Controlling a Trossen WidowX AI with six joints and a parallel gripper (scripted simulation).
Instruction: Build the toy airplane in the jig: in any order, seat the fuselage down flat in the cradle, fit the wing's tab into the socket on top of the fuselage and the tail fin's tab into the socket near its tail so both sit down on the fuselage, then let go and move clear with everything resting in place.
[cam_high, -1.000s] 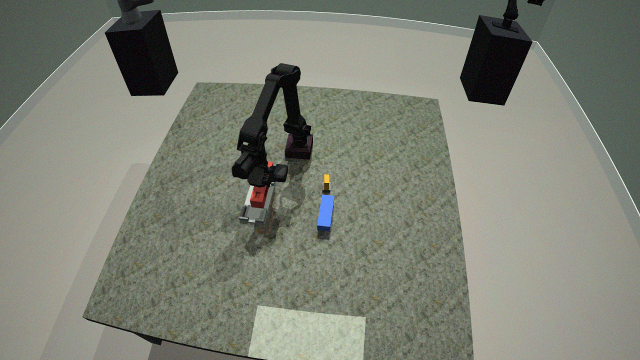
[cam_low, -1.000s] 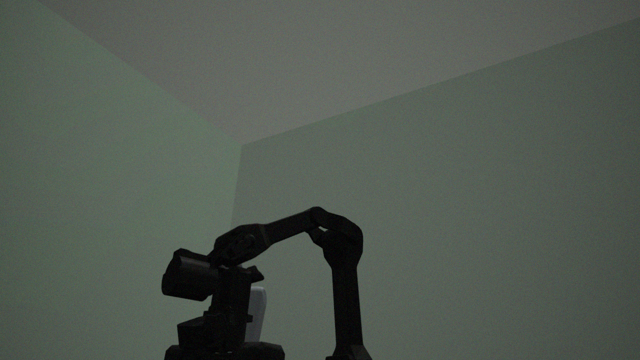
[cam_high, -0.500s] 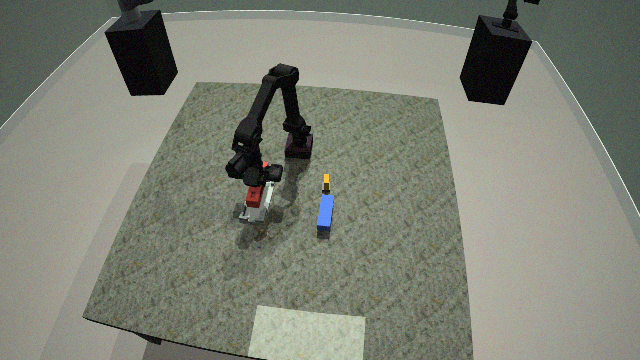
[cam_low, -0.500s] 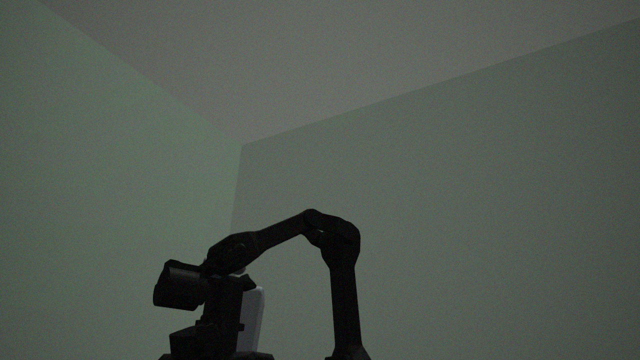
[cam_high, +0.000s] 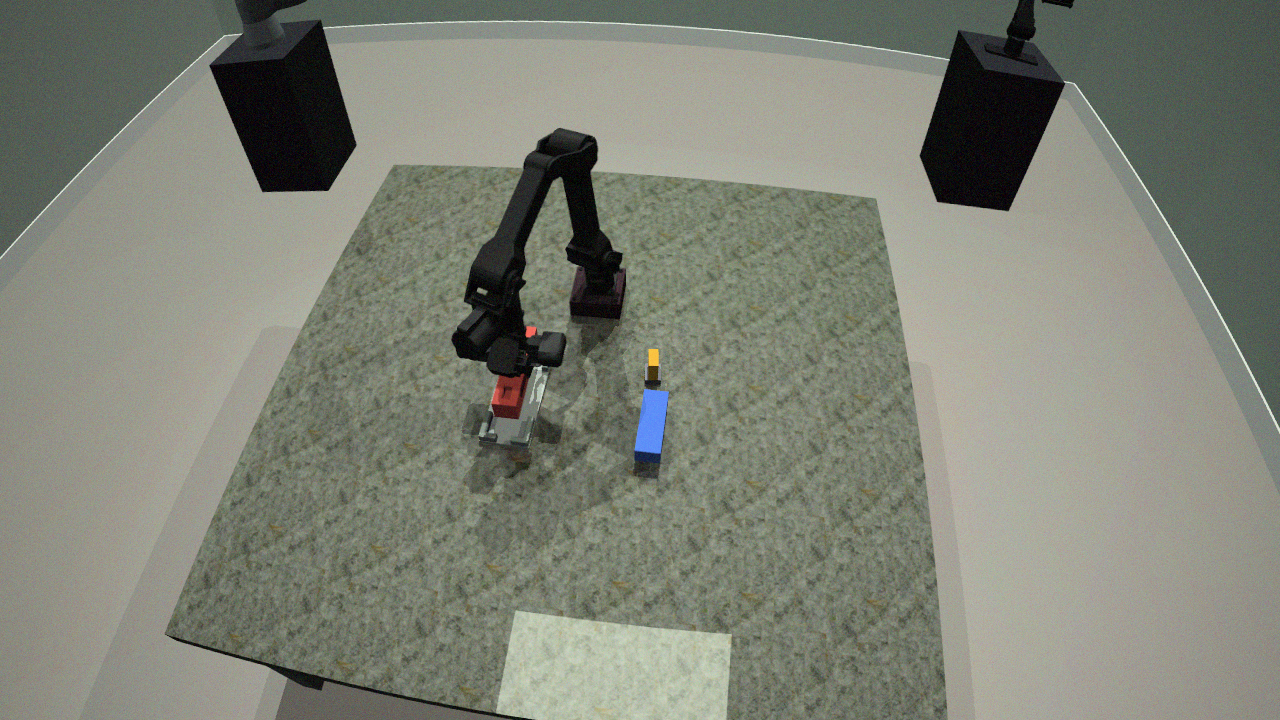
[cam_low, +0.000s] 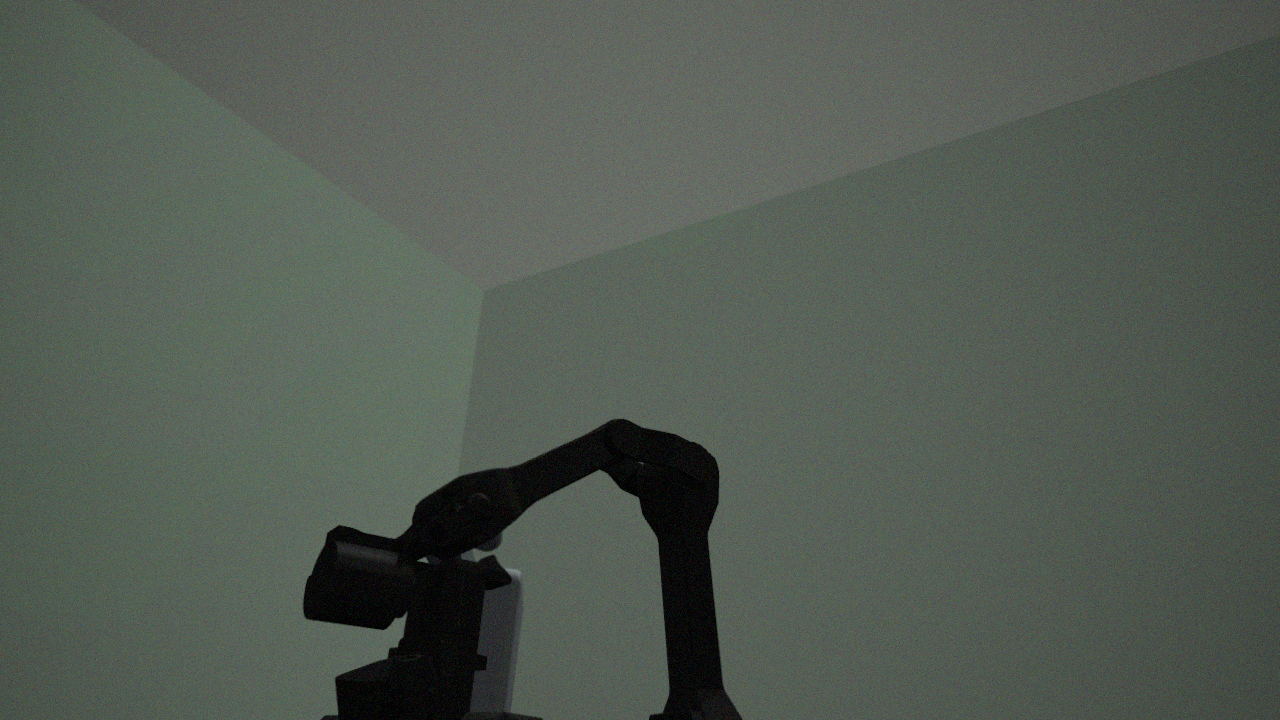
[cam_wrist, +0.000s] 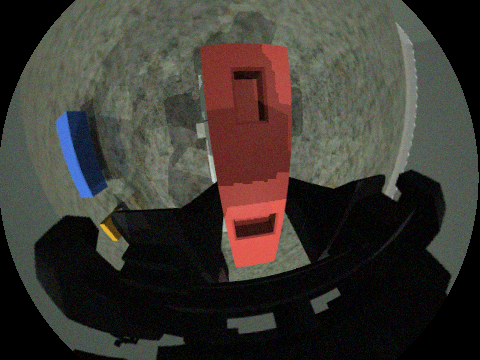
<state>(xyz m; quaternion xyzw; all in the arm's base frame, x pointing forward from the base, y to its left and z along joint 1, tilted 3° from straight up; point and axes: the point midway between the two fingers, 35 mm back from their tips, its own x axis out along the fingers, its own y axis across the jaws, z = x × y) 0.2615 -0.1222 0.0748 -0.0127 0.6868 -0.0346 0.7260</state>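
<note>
Toward nine o'clock from the claw (cam_high: 519, 361) (cam_low: 416, 689) (cam_wrist: 254, 182), in the top view, the closest side edge of the table (cam_high: 805, 537) (cam_wrist: 140, 60) runs well apart from it. The edge at three o'clock is farther, with much table surface beyond the blue wing (cam_high: 652, 425) (cam_wrist: 80, 155). The near edge, at six o'clock, is also well away, and toward it, between five and six, lies a pale rectangle (cam_high: 617, 667). The arm base (cam_high: 597, 307) stands at about two o'clock.

The claw is clamped on the red fuselage (cam_high: 507, 400) (cam_wrist: 255, 150), one finger at each side. The fuselage is over the pale jig (cam_high: 514, 434) (cam_wrist: 211, 167), and from the claw its visible end points to six o'clock in the top view. I cannot tell if it touches the cradle. The wing lies apart at four o'clock, and the yellow tail fin (cam_high: 653, 362) (cam_wrist: 111, 225) is at three o'clock, near the wing; neither one is on the fuselage.

I count one fuselage, with two sockets visible in the wrist view, one wing, one tail fin and one jig. Behind the table are two dark pedestals (cam_high: 286, 116), at eleven and two o'clock of the top view.
</note>
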